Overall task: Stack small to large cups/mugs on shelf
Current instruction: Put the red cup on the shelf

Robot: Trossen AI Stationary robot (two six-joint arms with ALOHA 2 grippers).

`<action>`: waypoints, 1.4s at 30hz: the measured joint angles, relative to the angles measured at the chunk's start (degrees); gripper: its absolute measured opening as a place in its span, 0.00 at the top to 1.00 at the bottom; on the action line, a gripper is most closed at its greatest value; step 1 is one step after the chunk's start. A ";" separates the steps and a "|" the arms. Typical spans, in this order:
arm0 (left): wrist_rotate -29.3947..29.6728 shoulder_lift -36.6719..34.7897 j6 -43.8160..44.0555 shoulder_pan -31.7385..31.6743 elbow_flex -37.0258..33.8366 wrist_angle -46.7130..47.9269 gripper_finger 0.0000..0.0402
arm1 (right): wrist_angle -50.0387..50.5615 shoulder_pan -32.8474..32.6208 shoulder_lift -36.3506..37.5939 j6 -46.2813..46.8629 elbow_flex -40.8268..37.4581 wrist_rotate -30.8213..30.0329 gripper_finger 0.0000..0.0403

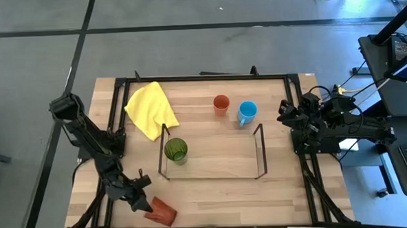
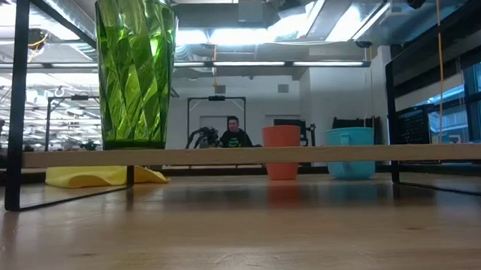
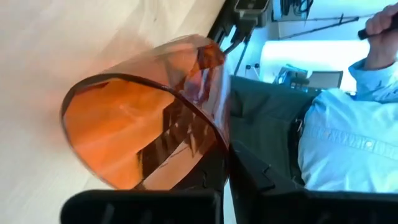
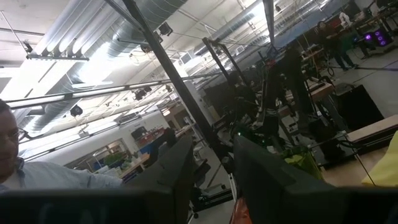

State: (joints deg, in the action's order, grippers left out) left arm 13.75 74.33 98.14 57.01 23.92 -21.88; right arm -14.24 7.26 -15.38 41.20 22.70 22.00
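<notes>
One cup, the red-orange patterned cup [image 1: 162,210], lies on its side at the desk's [image 1: 289,193] seven o'clock edge, clenched in the left claw [image 1: 140,201]. It needs lifting and righting before joining the green tumbler [image 1: 175,149] on the shelf [image 1: 260,151]. The right arm waits folded at three o'clock; its claw [image 1: 286,113] is part open and empty.

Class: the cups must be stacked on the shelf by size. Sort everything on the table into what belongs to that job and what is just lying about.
Belongs: green tumbler, red-orange patterned cup at the left pincer, plain orange cup, blue mug, wire shelf.

Lying about: yellow cloth.
</notes>
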 joint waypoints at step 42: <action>16.03 -0.08 -39.87 -22.45 75.65 111.92 1.00 | 3.15 -0.01 0.00 -2.43 0.00 -2.80 0.70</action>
State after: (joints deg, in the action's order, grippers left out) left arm 29.78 74.25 58.27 34.57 99.57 90.04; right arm -11.09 7.25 -15.38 38.78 22.70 19.20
